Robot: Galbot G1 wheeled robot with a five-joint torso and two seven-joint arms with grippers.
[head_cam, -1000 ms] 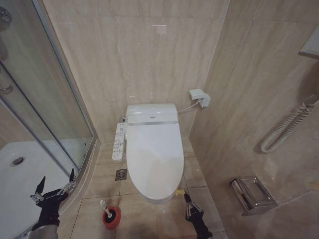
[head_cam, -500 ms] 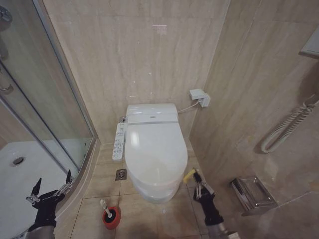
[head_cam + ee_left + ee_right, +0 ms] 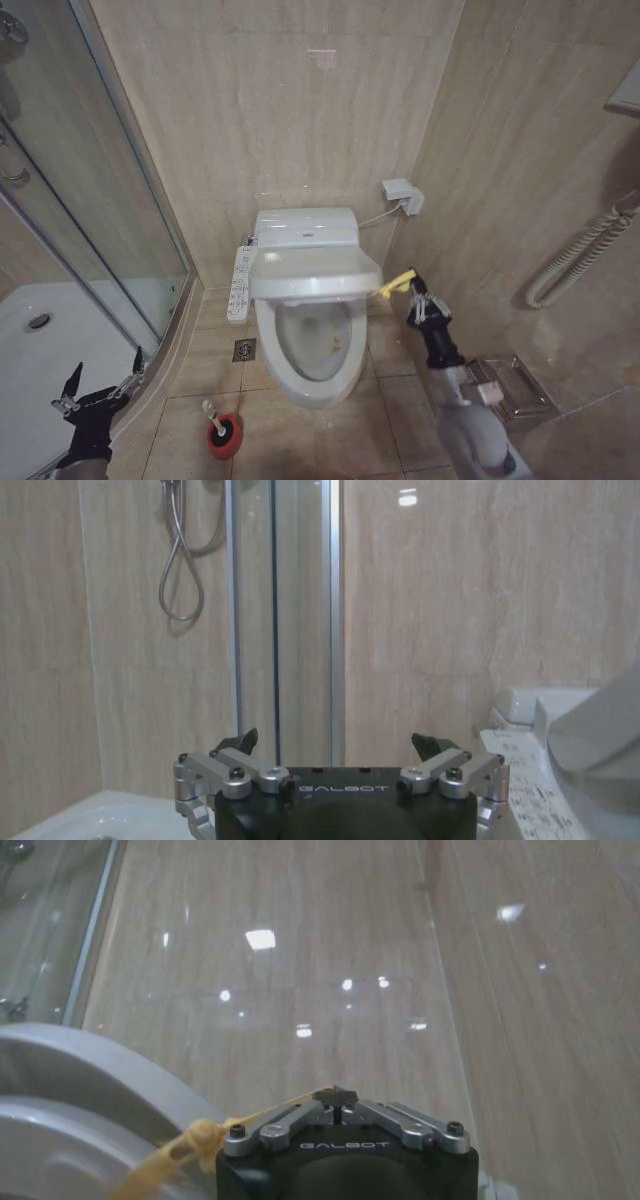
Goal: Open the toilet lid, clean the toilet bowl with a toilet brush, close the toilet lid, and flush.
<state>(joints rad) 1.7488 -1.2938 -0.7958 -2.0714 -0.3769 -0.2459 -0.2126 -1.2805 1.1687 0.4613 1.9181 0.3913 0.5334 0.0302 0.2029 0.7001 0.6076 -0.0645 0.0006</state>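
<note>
Toilet lid half raised over toilet bowl; yellow strap at its right edge runs to right gripper, clenched on it just beside the lid. Left gripper spread wide, low by shower tray. Toilet brush in red holder.

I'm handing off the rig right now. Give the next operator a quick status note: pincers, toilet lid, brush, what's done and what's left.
Right pincer: shut on the yellow strap, holding the toilet lid partly raised, beside the toilet's right side.
Left pincer: open, empty, parked low by the shower enclosure.
Toilet bowl: exposed, brownish stain inside.
Toilet brush: in its red holder on the floor, front-left of the toilet.
Done: lid lift begun.
Left: finish opening the lid, scrub, close the lid, flush.
</note>
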